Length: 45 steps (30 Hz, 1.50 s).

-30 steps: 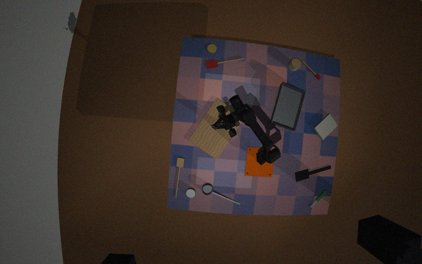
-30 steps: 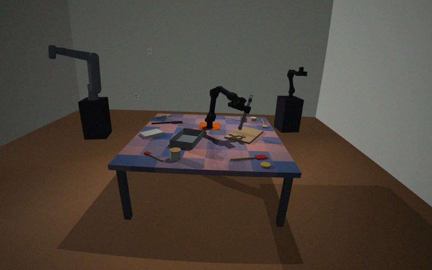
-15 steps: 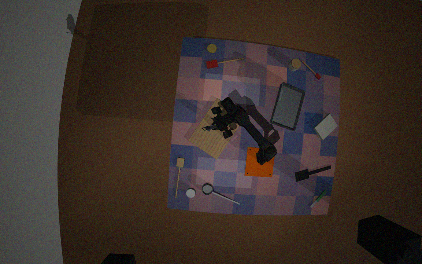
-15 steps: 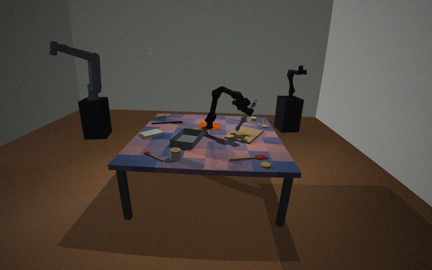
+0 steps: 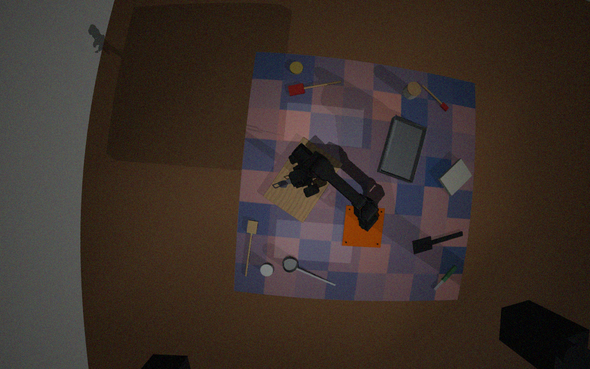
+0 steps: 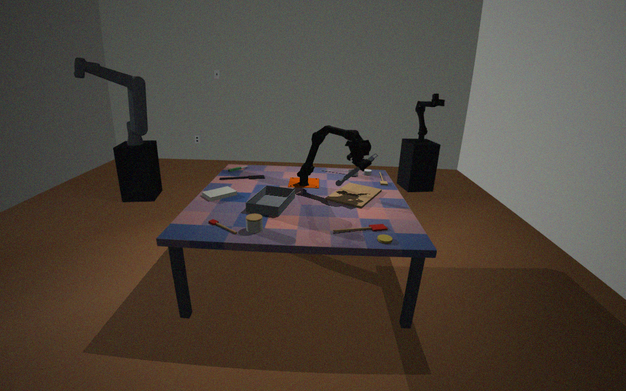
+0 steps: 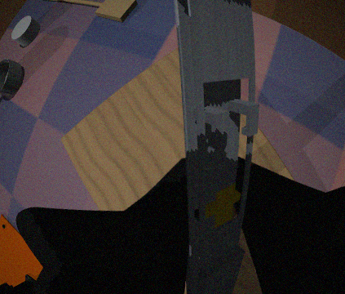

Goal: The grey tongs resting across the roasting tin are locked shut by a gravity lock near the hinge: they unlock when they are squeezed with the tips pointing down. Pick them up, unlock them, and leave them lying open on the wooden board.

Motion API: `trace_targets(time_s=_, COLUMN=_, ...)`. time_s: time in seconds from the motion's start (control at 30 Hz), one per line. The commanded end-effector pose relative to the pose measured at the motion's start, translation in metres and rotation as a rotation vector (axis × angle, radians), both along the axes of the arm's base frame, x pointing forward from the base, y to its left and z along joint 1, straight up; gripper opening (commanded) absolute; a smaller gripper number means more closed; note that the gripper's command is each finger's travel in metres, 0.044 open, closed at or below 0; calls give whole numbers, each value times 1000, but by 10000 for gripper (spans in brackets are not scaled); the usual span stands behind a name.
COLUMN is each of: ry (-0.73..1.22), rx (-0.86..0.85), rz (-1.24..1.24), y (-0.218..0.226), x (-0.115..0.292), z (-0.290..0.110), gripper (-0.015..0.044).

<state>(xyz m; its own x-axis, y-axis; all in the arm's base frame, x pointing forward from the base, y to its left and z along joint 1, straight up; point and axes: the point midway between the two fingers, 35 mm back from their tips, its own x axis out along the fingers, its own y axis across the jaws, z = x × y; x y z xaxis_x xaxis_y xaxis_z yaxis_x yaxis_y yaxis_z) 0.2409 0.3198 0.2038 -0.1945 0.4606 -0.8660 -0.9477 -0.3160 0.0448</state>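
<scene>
Arm: the black arm rises from an orange base plate and reaches over the wooden board, which lies on the checked surface.
Claw: the claw is clenched on the grey tongs, gripping them partway along their length.
Tongs: they hang in the air above the board, slanted, one end low near the board's far edge and the other end sticking up past the claw. In the wrist view the tongs run down the middle of the picture as one long grey strip with the board's grain behind them. Whether the two blades stand apart or together cannot be told.
Board: the board sits at an angle beside the base plate, with the arm's dark shadow across it.
Tin: the roasting tin stands well apart from the board, on the other side of the arm, with nothing across it.
Near the tin: a white block just beside one short end, and a round tan pot with a small red-tipped stick past the other.
Other tools: a red spatula and a yellow disc at one corner; a wooden spatula, a white cup and a strainer at another; a black spatula and a green pen near the base plate's side.
</scene>
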Motion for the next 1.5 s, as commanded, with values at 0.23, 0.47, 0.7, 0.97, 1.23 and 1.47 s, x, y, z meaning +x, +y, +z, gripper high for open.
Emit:
trace_targets(time_s=0.23, ry=-140, rx=-243, rz=11, y=1, x=-3, z=-4, gripper=-150)
trace_targets(time_s=0.47, ry=-252, rx=-398, rz=25, y=0, x=-3, z=-3, gripper=-150)
trace_targets(time_s=0.7, ry=-264, rx=-412, rz=26, y=0, x=-4, z=-3, gripper=-150)
trace_targets(time_s=0.97, ry=-262, rx=-415, rz=27, y=1, x=-2, z=-10, gripper=-150)
trace_targets(time_s=1.23, ry=-259, rx=-420, rz=28, y=3, x=-1, z=-22, gripper=-150)
trace_targets(time_s=1.47, ry=-256, rx=-424, rz=29, y=5, x=0, z=-33, gripper=-150)
